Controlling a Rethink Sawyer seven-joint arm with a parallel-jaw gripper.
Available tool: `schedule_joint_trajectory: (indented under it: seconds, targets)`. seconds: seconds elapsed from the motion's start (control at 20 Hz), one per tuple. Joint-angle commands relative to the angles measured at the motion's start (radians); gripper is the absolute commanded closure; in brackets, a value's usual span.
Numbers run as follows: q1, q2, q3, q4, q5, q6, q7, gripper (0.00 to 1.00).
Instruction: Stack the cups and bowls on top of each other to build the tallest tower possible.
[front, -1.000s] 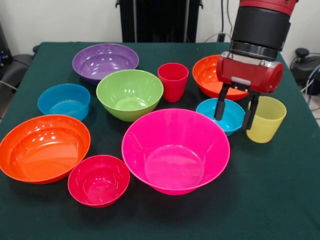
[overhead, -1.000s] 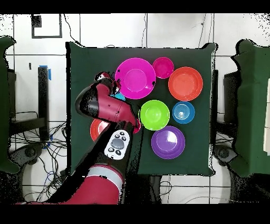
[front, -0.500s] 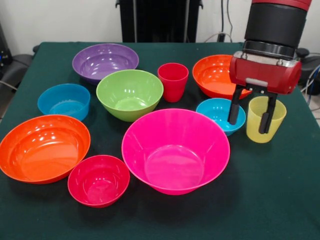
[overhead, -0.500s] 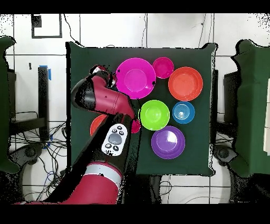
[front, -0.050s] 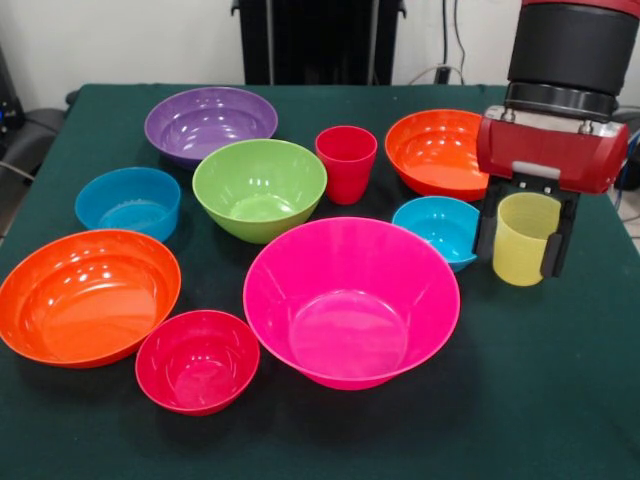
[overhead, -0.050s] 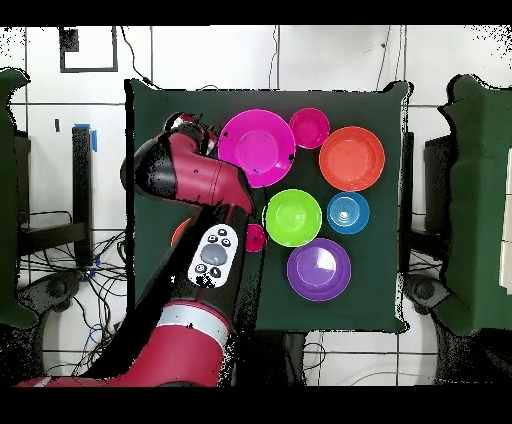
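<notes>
My gripper (front, -0.050s: 518, 262) is open and is up in front of the translucent yellow cup (front, -0.050s: 525, 232), not around it; the cup stands on the green cloth at the right. Left of it sits a small blue bowl (front, -0.050s: 436, 226). The red cup (front, -0.050s: 346, 163) stands upright mid-table. The big pink bowl (front, -0.050s: 350, 300) (overhead, -0.050s: 257, 147), green bowl (front, -0.050s: 260, 188) (overhead, -0.050s: 292, 217), purple bowl (front, -0.050s: 210, 122) (overhead, -0.050s: 318, 268), two orange bowls (front, -0.050s: 88, 295) (front, -0.050s: 435, 150), a second blue bowl (front, -0.050s: 128, 202) and a small red-pink bowl (front, -0.050s: 197, 360) all stand singly, with no tower. In the overhead view my arm (overhead, -0.050s: 195, 185) hides the yellow cup.
The table's right edge (front, -0.050s: 625, 230) runs close beside the yellow cup. Bare cloth lies in front of the pink bowl and at the front right (front, -0.050s: 540, 400). Cables and equipment stand on the floor around the table.
My gripper has moved right from over the small blue bowl and risen slightly in front of the yellow cup. The cups and bowls have not moved.
</notes>
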Motion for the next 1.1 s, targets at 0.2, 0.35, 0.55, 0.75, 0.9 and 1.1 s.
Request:
schedule_joint_trajectory:
  seconds: [0.2, 0.35, 0.55, 0.75, 0.9, 1.1]
  targets:
    - [0.008, 0.102, 0.038, -0.061, -0.102, 0.148, -0.001, 0.0]
    - [0.008, 0.105, 0.034, -0.065, -0.115, 0.158, -0.005, 0.0]
    - [0.011, 0.111, 0.026, -0.072, -0.123, 0.157, 0.0, 0.0]
    - [0.006, 0.103, 0.035, -0.062, -0.136, 0.15, 0.006, 0.0]
    - [0.003, 0.1, 0.039, -0.062, -0.143, 0.152, 0.007, 0.0]
    - [0.0, 0.102, 0.04, -0.062, -0.147, 0.148, 0.004, 0.0]
